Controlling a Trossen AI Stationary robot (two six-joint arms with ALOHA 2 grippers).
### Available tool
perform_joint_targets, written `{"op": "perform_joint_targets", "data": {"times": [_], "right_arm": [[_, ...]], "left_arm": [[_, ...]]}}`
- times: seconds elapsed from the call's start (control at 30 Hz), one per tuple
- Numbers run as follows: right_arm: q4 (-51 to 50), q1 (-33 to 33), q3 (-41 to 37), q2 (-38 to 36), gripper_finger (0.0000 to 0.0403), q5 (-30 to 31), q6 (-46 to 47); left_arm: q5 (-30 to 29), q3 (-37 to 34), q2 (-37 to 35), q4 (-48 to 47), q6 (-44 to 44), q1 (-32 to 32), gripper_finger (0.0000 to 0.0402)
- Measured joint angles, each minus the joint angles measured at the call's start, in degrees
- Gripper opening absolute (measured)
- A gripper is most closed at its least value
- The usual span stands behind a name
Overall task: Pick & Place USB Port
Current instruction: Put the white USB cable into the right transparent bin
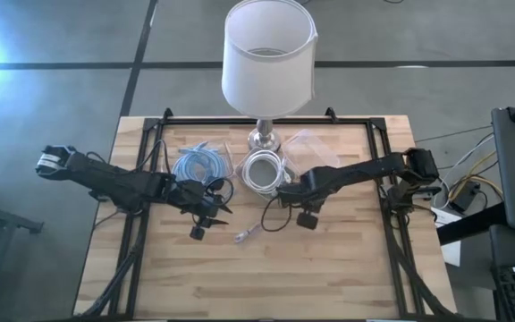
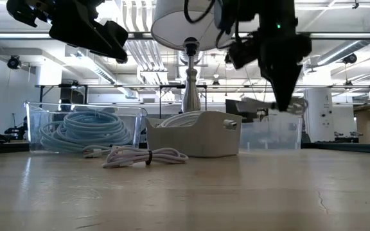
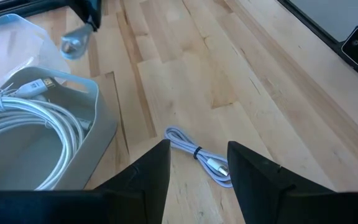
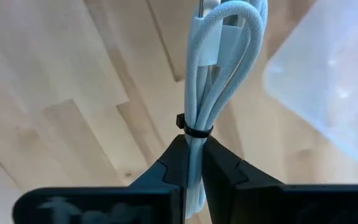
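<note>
Right gripper (image 4: 192, 163) pinching bundled cable (image 4: 219, 56), hidden overhead

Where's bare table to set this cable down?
The near half of the table, in front of both arms, is bare wood, as is the strip near the left edge. It is crowded at the back: blue cable bin, white bin, clear bin and lamp. A loose cable lies mid-table. The right gripper holds a bundled cable.

Bright even light, window glare upper left, backlit low view
</note>
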Motion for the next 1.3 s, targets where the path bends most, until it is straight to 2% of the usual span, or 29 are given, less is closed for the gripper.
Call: {"op": "perform_joint_targets", "data": {"times": [0.23, 0.43, 0.7, 0.93, 1.1, 1.3], "right_arm": [[-6.62, 0.38, 4.91, -0.04, 0.0028, 9.62, -0.42], [-6.95, -1.39, 7.24, -0.08, 0.0028, 16.72, -5.22], [-5.97, -10.0, 7.76, -0.11, 0.0028, 16.97, -8.77], [-1.37, -19.0, 5.37, -0.11, 0.0028, 15.53, -7.38], [2.64, -22.83, 3.35, 0.79, 0.0028, 14.52, -7.06], [10.24, -26.01, -0.38, 1.39, 0.0028, 10.39, -9.15]], "left_arm": [[0.0, 0.0, 0.0, 0.0, 0.0, 0.0, 0.0163], [0.0, 0.0, 0.0, 0.02, 0.0, -0.02, 0.0163], [0.0, 0.0, 0.0, 0.02, 0.0, -0.02, 0.0163], [0.0, 0.0, 0.0, 0.0, 0.0, -0.02, 0.0163], [0.0, 0.0, 0.0, 0.0, 0.02, -0.08, 0.0163], [0.02, 0.0, 0.0, -0.02, 0.02, -0.07, 0.0163]]}}
